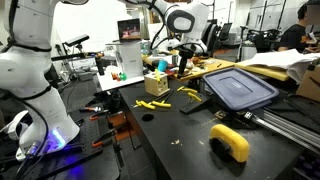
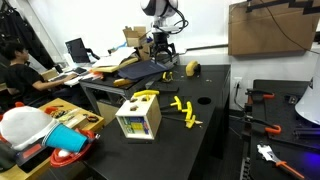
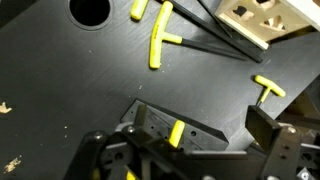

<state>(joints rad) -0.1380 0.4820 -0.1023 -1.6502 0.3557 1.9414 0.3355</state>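
Observation:
My gripper (image 1: 176, 58) (image 2: 160, 52) hangs well above the black table (image 1: 180, 130), its fingers spread apart with a black block on the table showing between them in the wrist view (image 3: 232, 135). A short yellow strip (image 3: 177, 132) lies at the black block; I cannot tell whether it is a loose piece. Below on the table lie yellow T-shaped pieces (image 3: 160, 42) (image 3: 268, 90), also seen in both exterior views (image 1: 150, 103) (image 2: 183, 106). A wooden box (image 1: 156, 83) (image 2: 138, 120) (image 3: 255, 20) stands near them.
A grey-blue lid (image 1: 238, 88) lies on the table beside cardboard pieces. A yellow curved object (image 1: 230, 141) (image 2: 193, 68) sits near the table edge. A round hole (image 3: 90, 10) is in the tabletop. Tools and clutter lie on side tables (image 2: 60, 135).

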